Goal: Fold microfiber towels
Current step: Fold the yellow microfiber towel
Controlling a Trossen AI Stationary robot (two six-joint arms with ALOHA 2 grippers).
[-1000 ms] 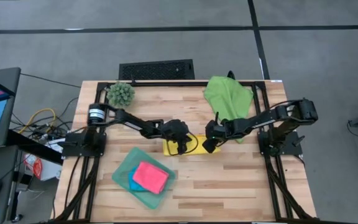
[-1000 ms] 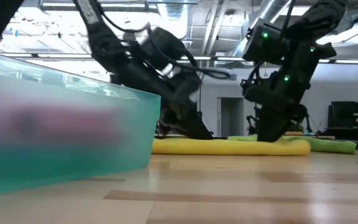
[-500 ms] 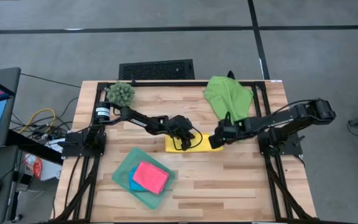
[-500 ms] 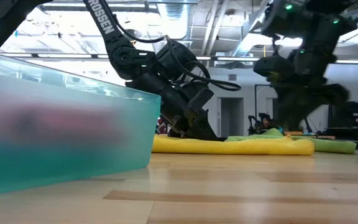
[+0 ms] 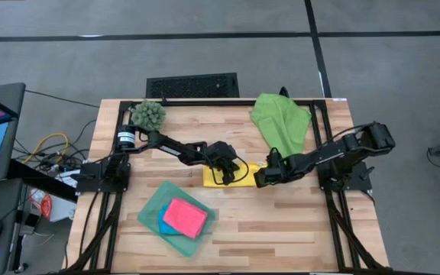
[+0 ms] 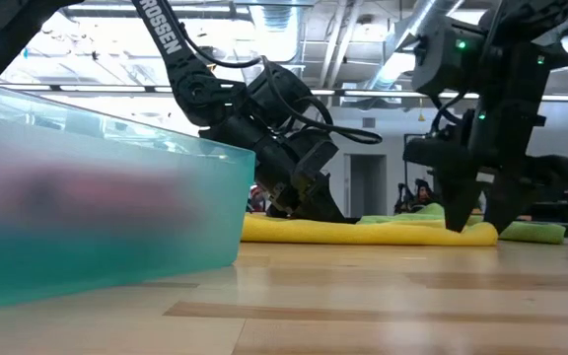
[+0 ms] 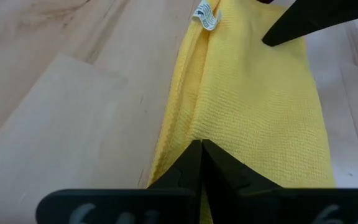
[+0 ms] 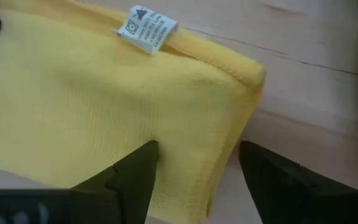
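A folded yellow towel (image 5: 239, 176) lies flat mid-table, its white tag (image 8: 145, 28) at the right end. My left gripper (image 5: 224, 178) is shut, tips on the towel's left part. My right gripper (image 8: 194, 168) is open and points down at the towel's right end (image 6: 481, 233). One finger (image 8: 129, 174) stands over the cloth, the other (image 8: 278, 180) over bare wood beyond the end. A crumpled green towel (image 5: 281, 122) lies at the far right. A pink towel (image 5: 184, 216) and a blue towel (image 5: 165, 228) lie folded in the teal tray (image 5: 153, 205). My left gripper sets its shut fingertips (image 7: 201, 152) on the yellow towel's top layer (image 7: 229, 118), close to a long edge. It comes slanting down from the table's left, along the towel. The towel stays flat on the table. Whether any cloth is pinched between the tips, I cannot tell. My right gripper: whether its fingers touch the towel, I cannot tell.
A spiky green ball plant (image 5: 149, 114) stands at the far left corner. The teal tray sits near the front left, close to the low camera (image 6: 97, 187). Bare wood (image 5: 296, 221) stretches along the front right.
My right gripper has left the yellow towel, shifted a little rightward, rolled its wrist, opened wider and come back down at the towel's right end. My left gripper has slid a little rightward along the towel and then held still. The towel stays flat.
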